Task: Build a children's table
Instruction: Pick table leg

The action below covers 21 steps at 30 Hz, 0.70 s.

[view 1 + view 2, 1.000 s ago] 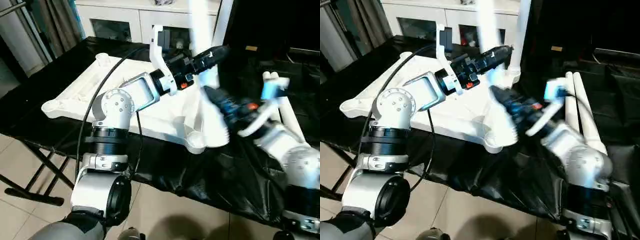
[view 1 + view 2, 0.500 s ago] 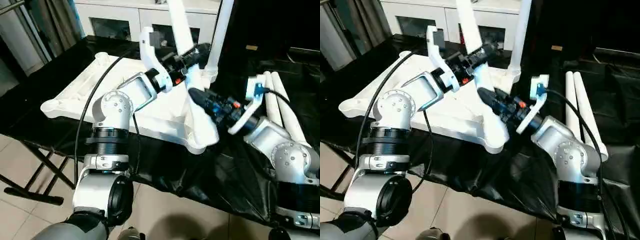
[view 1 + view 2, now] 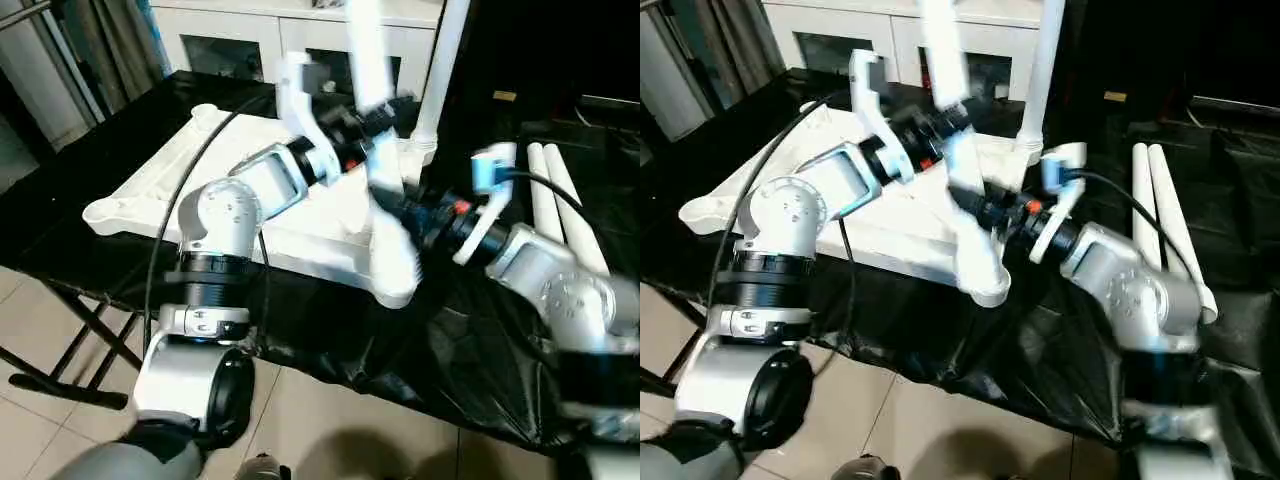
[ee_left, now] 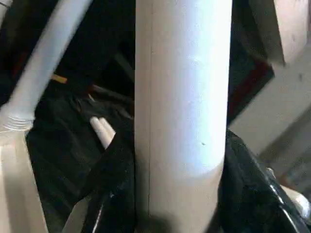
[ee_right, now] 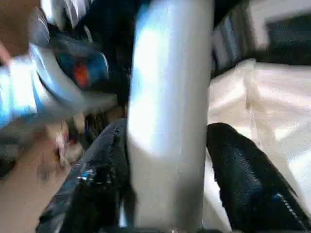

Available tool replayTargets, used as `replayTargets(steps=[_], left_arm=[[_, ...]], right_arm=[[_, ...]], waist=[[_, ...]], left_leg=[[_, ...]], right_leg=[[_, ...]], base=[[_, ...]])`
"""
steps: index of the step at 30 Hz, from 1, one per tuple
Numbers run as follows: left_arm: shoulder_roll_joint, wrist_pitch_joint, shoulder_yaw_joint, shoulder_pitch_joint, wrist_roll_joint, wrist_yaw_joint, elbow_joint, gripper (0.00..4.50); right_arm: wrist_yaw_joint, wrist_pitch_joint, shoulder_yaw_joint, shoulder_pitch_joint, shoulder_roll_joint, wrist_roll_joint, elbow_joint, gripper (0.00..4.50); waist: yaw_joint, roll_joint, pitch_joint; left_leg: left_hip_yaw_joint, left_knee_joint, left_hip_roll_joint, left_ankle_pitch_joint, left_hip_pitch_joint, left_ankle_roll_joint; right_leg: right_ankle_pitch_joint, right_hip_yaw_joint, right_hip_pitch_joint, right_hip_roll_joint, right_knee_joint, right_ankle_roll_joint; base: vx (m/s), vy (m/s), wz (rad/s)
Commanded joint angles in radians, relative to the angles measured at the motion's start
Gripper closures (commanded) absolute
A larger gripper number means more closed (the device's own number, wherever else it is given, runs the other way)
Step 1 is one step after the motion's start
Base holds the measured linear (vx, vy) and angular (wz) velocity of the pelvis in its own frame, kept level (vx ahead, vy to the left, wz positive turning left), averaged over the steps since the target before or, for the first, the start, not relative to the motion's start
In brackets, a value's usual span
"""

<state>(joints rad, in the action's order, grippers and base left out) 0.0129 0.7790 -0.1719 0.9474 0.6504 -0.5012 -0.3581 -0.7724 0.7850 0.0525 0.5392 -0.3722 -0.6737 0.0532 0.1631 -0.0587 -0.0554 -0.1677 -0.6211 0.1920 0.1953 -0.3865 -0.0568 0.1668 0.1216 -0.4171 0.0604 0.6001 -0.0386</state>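
The white tabletop (image 3: 150, 185) lies ribbed side up on the black-covered work table. One white leg (image 3: 442, 50) stands upright in its far right corner socket. A second leg (image 3: 366, 45) slants down to the near right corner socket (image 3: 395, 285); blur hides whether its end is seated. My left gripper (image 3: 375, 120) is shut on this leg's upper part, both fingers (image 4: 114, 165) pressed against the leg (image 4: 182, 97). Lower down, my right gripper (image 3: 405, 212) stands open around the same leg (image 5: 170, 87), its fingers (image 5: 243, 170) just off it on either side.
Two more white legs (image 3: 558, 190) lie side by side on the black cloth at the right. A white glass-door cabinet (image 3: 240, 45) stands behind the table. The table's front edge (image 3: 320, 340) drops to a tiled floor, and a black cable (image 3: 190, 200) loops over my left arm.
My left gripper has closed onto the slanted leg. My right gripper's fingers have spread apart and that arm has shifted. The leg now stands steeper.
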Motion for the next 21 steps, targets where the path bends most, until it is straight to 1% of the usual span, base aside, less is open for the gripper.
replayTargets(steps=[1,3,4,6,8,9,10,11,13,14,15,17,21], left_arm=[[-0.021,-0.012,0.043,0.032,-0.016,-0.069,0.019,2.7],[-0.031,-0.013,0.058,0.037,-0.02,-0.094,0.018,2.7],[-0.043,-0.006,0.075,0.044,-0.02,-0.124,0.018,2.7],[-0.052,-0.003,0.092,0.045,-0.021,-0.153,0.022,2.7],[-0.061,0.008,0.106,0.046,-0.022,-0.174,0.021,2.7],[-0.061,0.008,0.106,0.046,-0.022,-0.174,0.021,2.7],[-0.067,0.005,0.116,0.047,-0.028,-0.187,0.019,2.7],[-0.068,0.004,0.117,0.047,-0.029,-0.189,0.018,2.7],[-0.07,0.003,0.12,0.048,-0.03,-0.196,0.017,2.7],[-0.071,0.002,0.122,0.048,-0.03,-0.2,0.016,2.7],[-0.074,0.001,0.127,0.049,-0.03,-0.21,0.014,2.7],[-0.078,-0.002,0.132,0.05,-0.03,-0.219,0.009,2.7],[-0.083,-0.002,0.135,0.053,-0.03,-0.232,0.002,2.7]], right_arm=[[-0.062,0.03,-0.058,0.022,-0.051,0.055,0.042,1.43],[-0.095,0.049,-0.079,0.039,-0.074,0.057,0.06,1.36],[-0.139,0.066,-0.107,0.064,-0.102,0.06,0.086,1.36],[-0.167,0.072,-0.126,0.081,-0.116,0.062,0.103,1.36],[-0.214,0.073,-0.155,0.097,-0.135,0.066,0.113,1.36],[-0.214,0.073,-0.155,0.097,-0.135,0.066,0.113,1.36],[-0.249,0.078,-0.174,0.108,-0.145,0.067,0.12,1.36],[-0.258,0.075,-0.179,0.111,-0.147,0.07,0.123,1.36],[-0.274,0.069,-0.19,0.116,-0.152,0.079,0.129,1.36],[-0.281,0.065,-0.196,0.118,-0.154,0.083,0.132,1.36],[-0.315,0.057,-0.22,0.123,-0.164,0.094,0.136,1.36],[-0.346,0.06,-0.241,0.127,-0.173,0.097,0.137,1.36],[-0.357,0.054,-0.247,0.131,-0.17,0.103,0.151,1.36]], waist=[[-0.002,0.024,0.086],[0.0,0.024,0.087],[0.001,0.025,0.089],[0.0,0.026,0.087],[0.001,0.026,0.089],[0.0,0.027,0.089],[0.001,0.035,0.089],[0.002,0.032,0.088],[0.002,0.032,0.089],[0.003,0.034,0.089],[0.003,0.033,0.088],[0.005,0.034,0.088],[0.006,0.032,0.089]], left_leg=[[0.012,0.056,0.03,-0.002,0.005,0.091],[0.012,0.055,0.03,0.001,0.006,0.094],[0.012,0.054,0.031,-0.004,0.006,0.099],[0.012,0.053,0.031,-0.004,0.005,0.102],[0.012,0.051,0.032,-0.009,0.005,0.107],[0.011,0.05,0.032,-0.009,0.005,0.109],[0.011,0.051,0.032,-0.011,0.004,0.111],[0.01,0.051,0.034,-0.013,0.005,0.111],[0.011,0.051,0.035,-0.011,0.006,0.11],[0.01,0.051,0.035,-0.009,0.006,0.109],[0.01,0.05,0.035,-0.007,0.007,0.108],[0.01,0.05,0.035,-0.006,0.006,0.109],[0.011,0.049,0.036,-0.009,0.006,0.108]], right_leg=[[0.217,-0.06,0.077,0.085,-0.073,-0.069],[0.219,-0.058,0.077,0.085,-0.074,-0.072],[0.211,-0.058,0.078,0.085,-0.07,-0.082],[0.209,-0.058,0.078,0.085,-0.07,-0.089],[0.194,-0.058,0.079,0.085,-0.067,-0.1],[0.191,-0.058,0.078,0.085,-0.066,-0.103],[0.19,-0.058,0.079,0.086,-0.063,-0.108],[0.199,-0.059,0.077,0.086,-0.065,-0.107],[0.2,-0.059,0.076,0.087,-0.066,-0.11],[0.203,-0.059,0.077,0.087,-0.065,-0.112],[0.208,-0.059,0.076,0.087,-0.065,-0.111],[0.211,-0.059,0.076,0.087,-0.065,-0.109],[0.21,-0.059,0.075,0.087,-0.065,-0.11]], base=[[0.0,0.0,0.0],[0.0,0.0,0.0],[0.0,0.0,0.0],[0.0,0.0,0.0],[0.0,0.0,0.0],[0.0,0.0,0.0],[0.0,0.0,0.0],[0.0,0.0,0.0],[0.0,0.0,0.0],[0.0,0.0,0.0],[0.0,0.0,0.0],[0.0,0.0,0.0],[0.0,0.0,0.0]])
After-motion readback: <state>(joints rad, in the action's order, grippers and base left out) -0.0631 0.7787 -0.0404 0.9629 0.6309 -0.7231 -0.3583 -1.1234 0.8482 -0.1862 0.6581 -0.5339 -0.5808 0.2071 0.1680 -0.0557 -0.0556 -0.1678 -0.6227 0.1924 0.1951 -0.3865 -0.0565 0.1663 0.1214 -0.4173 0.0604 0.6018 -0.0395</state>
